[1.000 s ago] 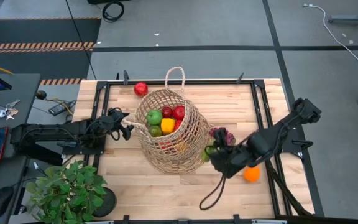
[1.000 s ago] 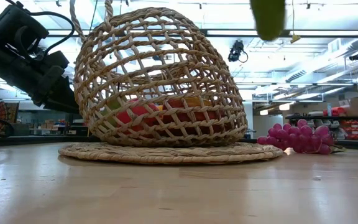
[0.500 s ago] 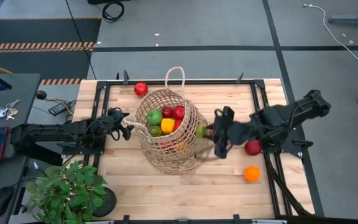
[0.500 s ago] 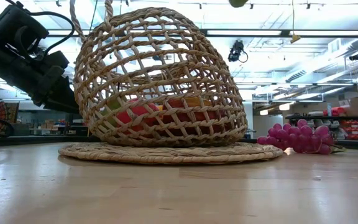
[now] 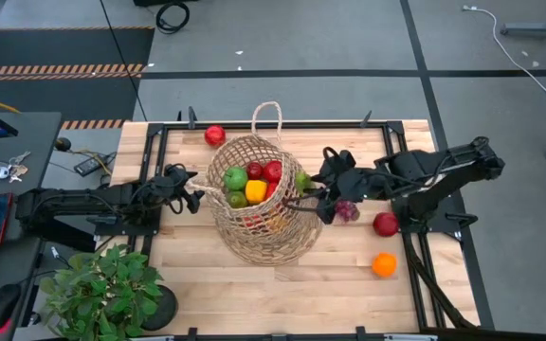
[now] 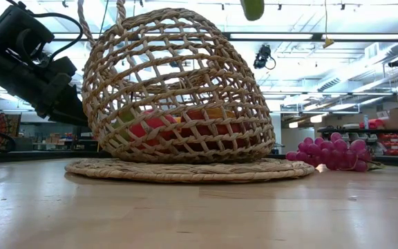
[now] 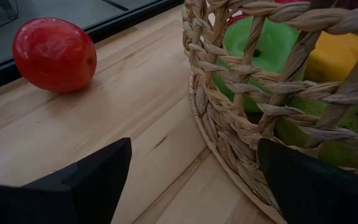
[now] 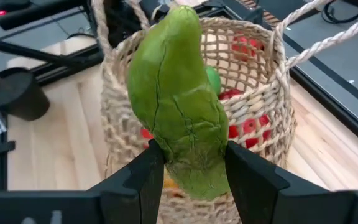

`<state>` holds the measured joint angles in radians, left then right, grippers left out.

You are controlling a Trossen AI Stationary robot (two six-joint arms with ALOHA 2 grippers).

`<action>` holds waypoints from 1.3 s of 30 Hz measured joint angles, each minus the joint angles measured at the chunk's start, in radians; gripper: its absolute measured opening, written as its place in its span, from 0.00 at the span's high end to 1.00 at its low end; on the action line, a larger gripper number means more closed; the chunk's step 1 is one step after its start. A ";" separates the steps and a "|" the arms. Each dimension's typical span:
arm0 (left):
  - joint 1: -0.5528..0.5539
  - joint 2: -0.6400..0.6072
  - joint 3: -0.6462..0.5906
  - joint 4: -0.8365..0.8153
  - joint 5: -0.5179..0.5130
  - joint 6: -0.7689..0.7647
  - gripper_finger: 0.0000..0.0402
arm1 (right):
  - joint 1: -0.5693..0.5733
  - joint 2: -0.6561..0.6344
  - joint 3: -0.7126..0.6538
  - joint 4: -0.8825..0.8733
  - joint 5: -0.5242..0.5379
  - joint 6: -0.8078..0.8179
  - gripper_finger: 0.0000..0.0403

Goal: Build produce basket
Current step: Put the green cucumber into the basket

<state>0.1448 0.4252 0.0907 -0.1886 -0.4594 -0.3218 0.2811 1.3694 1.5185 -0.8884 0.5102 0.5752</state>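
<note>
The tan wicker basket (image 5: 259, 204) stands mid-table on a flat woven mat (image 6: 185, 170), with red, green and yellow produce (image 5: 254, 180) inside. My right gripper (image 8: 188, 177) is shut on a long green piece (image 8: 173, 99), high beside the basket's right rim (image 5: 302, 180). In the low view the green piece (image 6: 252, 8) shows at the top edge. My left gripper (image 7: 191, 180) is open, low at the basket's left wall (image 7: 229, 137). Purple grapes (image 5: 346, 210), a red fruit (image 5: 385, 224) and an orange (image 5: 384, 265) lie on the table's right; another red fruit (image 5: 215, 135) lies far left. My left gripper has one finger (image 7: 316, 186) right in front of the basket's lower wall; I cannot tell whether it touches. My right gripper pinches the green piece's near end (image 8: 188, 165) between its two fingers. The rest of the piece sticks out beyond the fingertips, lifted clear of table and basket.
A leafy potted plant (image 5: 102, 294) stands at the table's near left corner. Black frame rails (image 5: 401, 161) run along the table's edges. Bare wood lies in front of the basket toward the near edge (image 5: 282, 294).
My right gripper has risen and gone toward the far edge and the basket's right rim, rolling its wrist, still shut on the green piece. That piece has risen to the top edge of the low view. The red fruit on the right has come into sight.
</note>
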 joint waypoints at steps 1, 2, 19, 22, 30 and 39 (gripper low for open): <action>0.000 0.000 0.000 0.000 0.000 0.000 0.11 | -0.009 0.002 0.000 -0.002 -0.004 -0.003 0.58; 0.000 0.000 0.000 0.000 0.000 0.000 0.11 | -0.021 0.003 0.000 -0.004 -0.008 -0.007 0.58; 0.000 0.000 0.000 0.000 0.000 0.000 0.11 | -0.021 0.121 0.000 -0.045 0.078 -0.361 0.58; 0.000 0.000 0.000 0.000 0.000 0.000 0.11 | 0.008 0.150 0.000 -0.054 0.133 -0.390 0.58; 0.000 0.000 0.000 0.000 0.000 0.000 0.11 | 0.126 0.249 0.000 -0.060 0.363 -0.745 0.58; 0.000 0.000 0.000 0.000 0.000 0.000 0.11 | 0.217 0.282 0.000 -0.042 0.650 -1.113 0.58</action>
<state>0.1444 0.4249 0.0910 -0.1890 -0.4592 -0.3220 0.4982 1.6513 1.5185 -0.9309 1.1605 -0.5375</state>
